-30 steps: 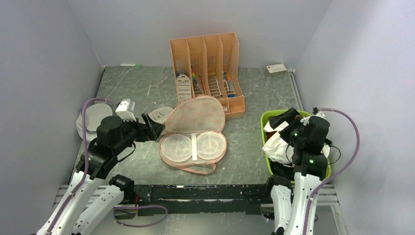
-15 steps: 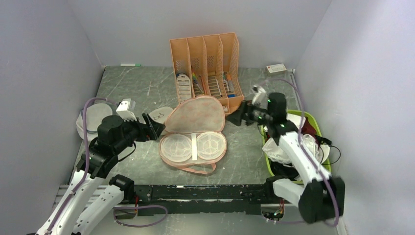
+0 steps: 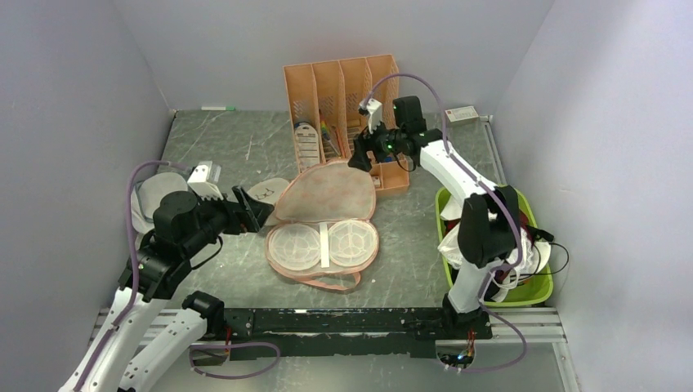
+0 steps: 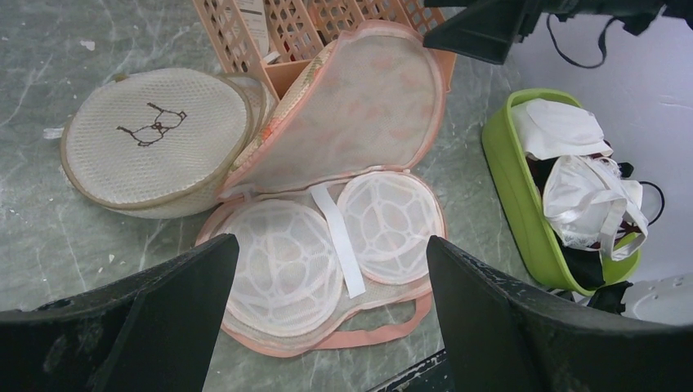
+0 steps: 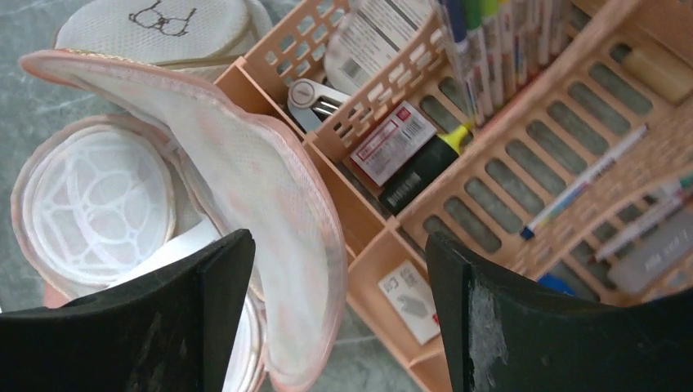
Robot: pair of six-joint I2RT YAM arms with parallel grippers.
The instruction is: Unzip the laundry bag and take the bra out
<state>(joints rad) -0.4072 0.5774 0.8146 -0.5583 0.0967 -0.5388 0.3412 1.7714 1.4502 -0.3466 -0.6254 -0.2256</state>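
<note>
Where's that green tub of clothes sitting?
In the top view, the green tub sits on the right side, to the right of the open laundry bag.

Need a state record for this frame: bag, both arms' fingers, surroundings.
laundry bag: unzipped, lid tipped up against the orange organizer
inside: two pale mesh cups, white strap between them
left fingers: open, empty, beside bag's left edge, near the beige pouch
right fingers: open, empty, over the lid's far edge
green bin: right of bag, holds white garments
</note>
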